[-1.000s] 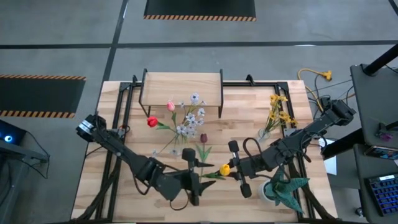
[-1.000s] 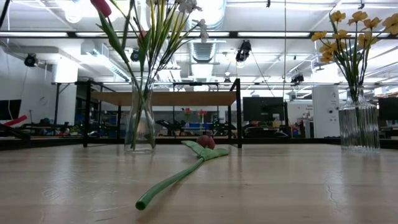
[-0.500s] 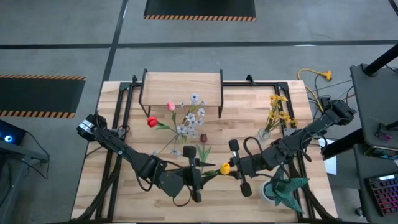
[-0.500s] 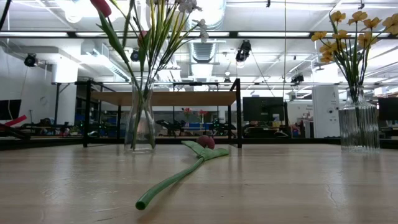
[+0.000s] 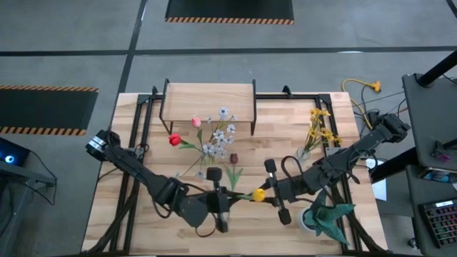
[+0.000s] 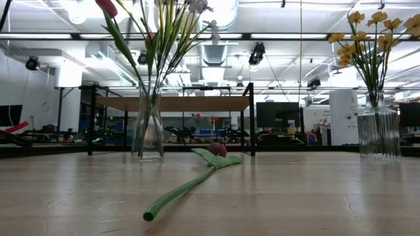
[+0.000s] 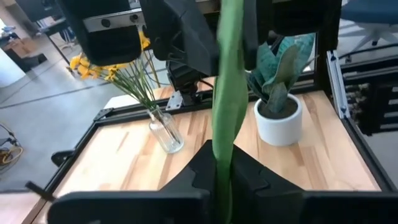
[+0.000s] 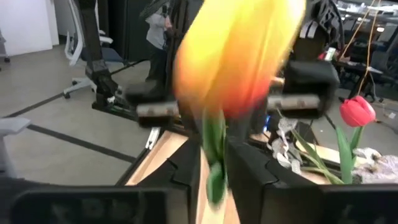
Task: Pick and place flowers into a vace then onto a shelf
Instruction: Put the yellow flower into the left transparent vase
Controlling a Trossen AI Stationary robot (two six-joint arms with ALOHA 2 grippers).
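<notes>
A yellow tulip (image 5: 258,193) hangs level between my two grippers near the table's front middle, its bloom (image 8: 239,56) just past my right gripper (image 5: 269,194). My left gripper (image 5: 227,199) is shut on its green stem (image 7: 227,93). A glass vase (image 6: 147,128) with several flowers (image 5: 214,139) stands before the shelf (image 5: 208,100). A dark maroon tulip (image 5: 233,158) lies flat on the table, seen in the low view as stem and bloom (image 6: 190,187). My left gripper pinches the tulip's stem (image 7: 219,163) between its two fingers, well away from the bloom. It comes level from the table's left side, and the stem runs on ahead toward the other gripper. My right gripper has the stem just below the bloom (image 8: 214,163) between its two fingers, level from the table's right side; the stem fills the gap.
A second glass vase with a yellow bunch (image 5: 314,135) stands at the right, also in the low view (image 6: 379,131). A white pot with a spiky green plant (image 5: 323,215) sits in front and to the right of my right gripper, near the front right corner.
My left gripper has shut on the yellow tulip's stem, having stood open around it a second ago. The tulip has stayed where it was between the two grippers.
</notes>
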